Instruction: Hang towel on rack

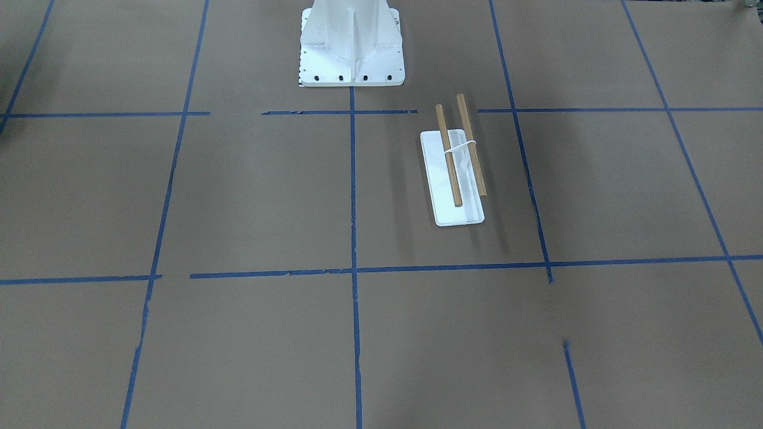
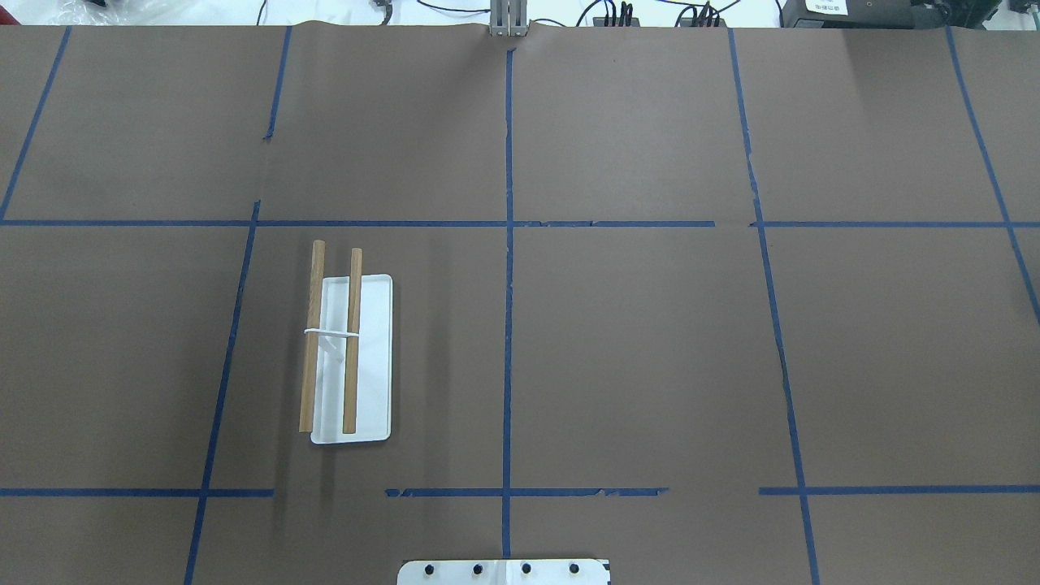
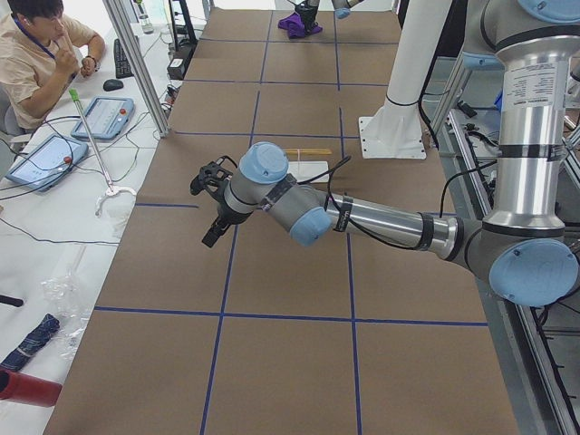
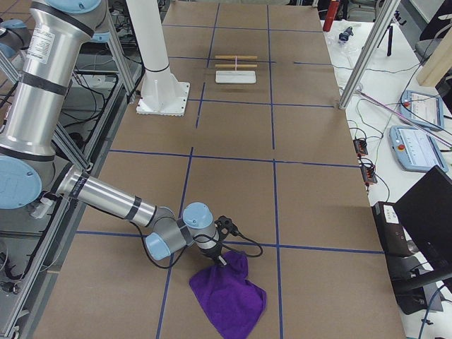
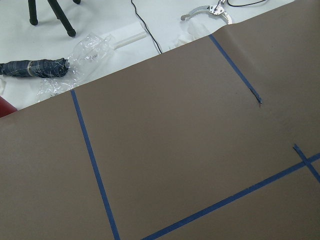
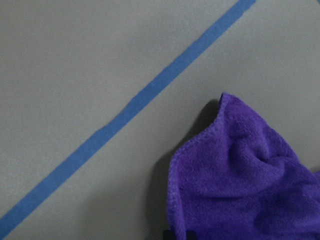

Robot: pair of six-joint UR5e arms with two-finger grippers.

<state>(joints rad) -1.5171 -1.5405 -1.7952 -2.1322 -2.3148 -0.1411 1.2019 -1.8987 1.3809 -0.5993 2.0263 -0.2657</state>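
Towel: purple, limp, at the right fingers

Left gripper: hangs over bare brown paper, nothing beneath fingers; spread wide open.

Rack: well apart from both sets of fingers, dowels bare.

Right gripper: down at top fold of crumpled heap; pinching or only touching, cannot tell.

Spills away below those fingers. Probably soft, light, floppy, slightly grippy, not fragile; bound to sag. Best pinched at hemmed edge just beside fingertips, not mid-bunch, so as to drape flat.

Your rack sits on the tabletop's left half; the towel lies well apart, at its right end.
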